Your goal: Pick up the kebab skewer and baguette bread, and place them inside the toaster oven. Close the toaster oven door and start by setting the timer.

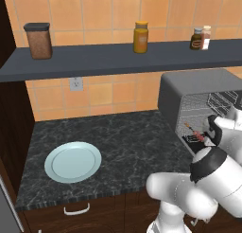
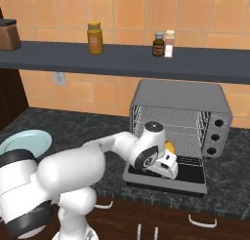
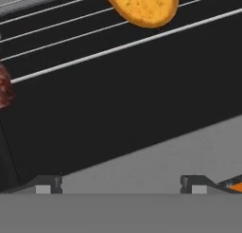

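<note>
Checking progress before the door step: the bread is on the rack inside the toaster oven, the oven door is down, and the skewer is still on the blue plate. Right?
Not quite. The blue plate on the counter has nothing on it in the left base view. The skewer is already in the toaster oven, on the rack. The bread inside and the lowered door are as you said.

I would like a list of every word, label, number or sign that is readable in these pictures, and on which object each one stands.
None can be read.
Dark spice bottle on the shelf: label patch too small and blurred to read.
Toaster oven knobs: no legible marks.
Yellow jar and brown canister: no text visible.
</note>
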Available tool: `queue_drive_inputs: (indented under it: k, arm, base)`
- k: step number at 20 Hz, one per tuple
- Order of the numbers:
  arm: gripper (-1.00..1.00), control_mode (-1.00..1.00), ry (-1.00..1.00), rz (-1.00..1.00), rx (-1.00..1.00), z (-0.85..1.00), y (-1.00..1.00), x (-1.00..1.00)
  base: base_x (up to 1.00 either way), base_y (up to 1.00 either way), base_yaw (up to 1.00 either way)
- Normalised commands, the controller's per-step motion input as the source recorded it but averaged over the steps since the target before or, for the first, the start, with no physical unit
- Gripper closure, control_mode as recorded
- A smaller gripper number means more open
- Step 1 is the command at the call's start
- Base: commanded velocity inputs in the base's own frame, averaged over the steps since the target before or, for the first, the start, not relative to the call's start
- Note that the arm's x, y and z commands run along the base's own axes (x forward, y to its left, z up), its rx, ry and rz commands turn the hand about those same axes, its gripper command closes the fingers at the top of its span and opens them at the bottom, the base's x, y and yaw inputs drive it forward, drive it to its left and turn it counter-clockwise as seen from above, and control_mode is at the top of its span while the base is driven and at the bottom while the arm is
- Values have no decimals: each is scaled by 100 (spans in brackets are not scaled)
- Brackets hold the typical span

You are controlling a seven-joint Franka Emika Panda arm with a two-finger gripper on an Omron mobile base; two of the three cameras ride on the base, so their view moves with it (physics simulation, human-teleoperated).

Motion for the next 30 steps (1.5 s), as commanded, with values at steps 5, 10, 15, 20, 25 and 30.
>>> queue_drive_inputs:
  k: [5,10,15,20,25,30]
  arm:
    - [-100,-100,0,0,-13,-2,1,-46]
    - [-100,-100,0,0,-10,-1,0,-10]
    - [-100,-100,0,-1,-3,0,-3,24]
    - [-100,-100,0,0,0,0,-26,10]
    - [-100,-100,0,-1,0,0,-17,23]
    - [-100,-100,0,0,0,0,-2,11]
  base:
    - [0,0,0]
    - [0,0,0]
    - [0,0,0]
    - [0,0,0]
    - [0,0,0]
    - [0,0,0]
